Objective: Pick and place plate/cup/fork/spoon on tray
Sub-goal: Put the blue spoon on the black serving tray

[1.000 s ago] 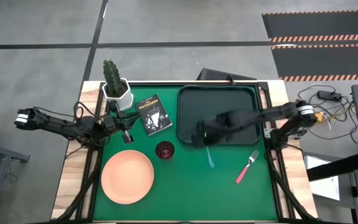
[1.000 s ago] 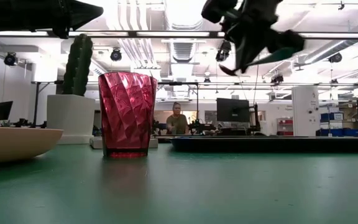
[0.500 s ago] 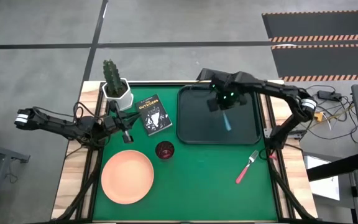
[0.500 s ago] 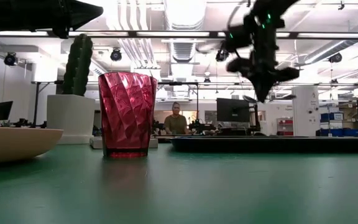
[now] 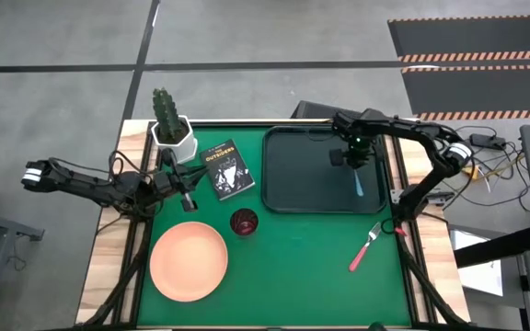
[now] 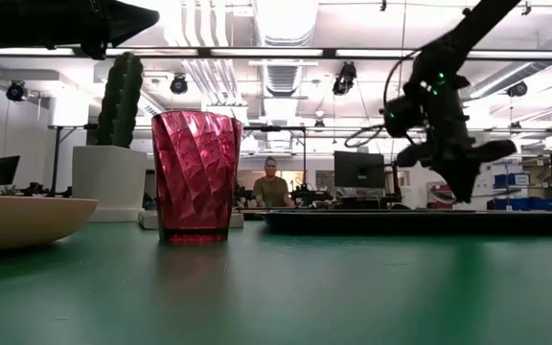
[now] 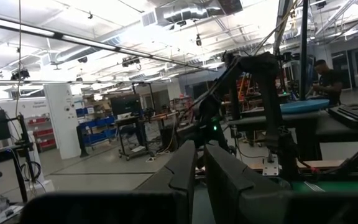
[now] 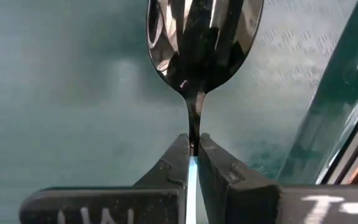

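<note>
My right gripper (image 5: 355, 164) is shut on the spoon (image 5: 358, 182), whose teal handle shows over the right part of the dark tray (image 5: 288, 184). It hangs just above the tray (image 6: 353, 222) in the low view (image 6: 463, 190). The peach plate (image 5: 189, 261), the dark red cup (image 5: 244, 222) and the pink-handled fork (image 5: 366, 246) lie on the green table. My left gripper (image 5: 187, 198) is shut and empty at the table's left, beside the book. My right gripper pinches the spoon's thin metal neck (image 8: 194, 127) between its two fingertips, where the neck meets the teal handle (image 8: 192, 180). The handle runs back between the fingers and the bowl (image 8: 204, 43) sticks out beyond them. The spoon is lifted clear over the tray floor.
A black book (image 5: 227, 169) and a white pot with a cactus (image 5: 168, 124) stand at the far left. The cup (image 6: 196, 175) and the plate's rim (image 6: 17, 220) fill the low view's left. A person sits in the room beyond the table.
My right gripper has carried the spoon from near the tray's near left corner out over the tray, then toward the table's right edge and down close to the tray. It has stayed shut on the spoon.
</note>
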Tool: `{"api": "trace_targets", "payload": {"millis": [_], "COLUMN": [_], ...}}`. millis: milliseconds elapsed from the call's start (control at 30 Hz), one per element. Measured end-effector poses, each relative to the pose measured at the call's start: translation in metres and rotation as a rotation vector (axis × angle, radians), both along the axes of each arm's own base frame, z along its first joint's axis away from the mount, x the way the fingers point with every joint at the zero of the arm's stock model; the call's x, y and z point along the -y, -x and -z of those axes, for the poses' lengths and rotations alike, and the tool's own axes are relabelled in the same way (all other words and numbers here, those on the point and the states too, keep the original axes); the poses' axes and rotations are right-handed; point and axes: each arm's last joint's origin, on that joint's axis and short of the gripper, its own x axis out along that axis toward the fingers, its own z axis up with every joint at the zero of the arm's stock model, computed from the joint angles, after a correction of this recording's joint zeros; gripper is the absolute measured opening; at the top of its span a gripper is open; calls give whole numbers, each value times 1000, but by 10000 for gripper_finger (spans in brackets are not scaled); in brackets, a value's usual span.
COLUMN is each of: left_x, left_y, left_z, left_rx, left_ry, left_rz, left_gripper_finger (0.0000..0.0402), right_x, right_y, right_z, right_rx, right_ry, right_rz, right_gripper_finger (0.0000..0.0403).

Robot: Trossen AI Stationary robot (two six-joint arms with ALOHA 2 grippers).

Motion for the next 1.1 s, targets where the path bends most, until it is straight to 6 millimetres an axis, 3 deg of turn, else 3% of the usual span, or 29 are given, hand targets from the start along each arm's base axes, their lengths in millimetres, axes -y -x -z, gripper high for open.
{"api": "trace_targets", "payload": {"millis": [300, 1100], "left_x": [0, 0], "left_y": [0, 0], "left_z": [0, 0], "left_rx": [2, -1], "left_ry": [0, 0], "left_rz": [0, 0], "left_gripper_finger": [17, 17], "right_x": [3, 8], "right_y": [13, 11], "right_z": [10, 16], "right_rx": [-58, -36], "right_ry": [26, 111], "right_rz": [-21, -39], "right_gripper_finger": [12, 16]}}
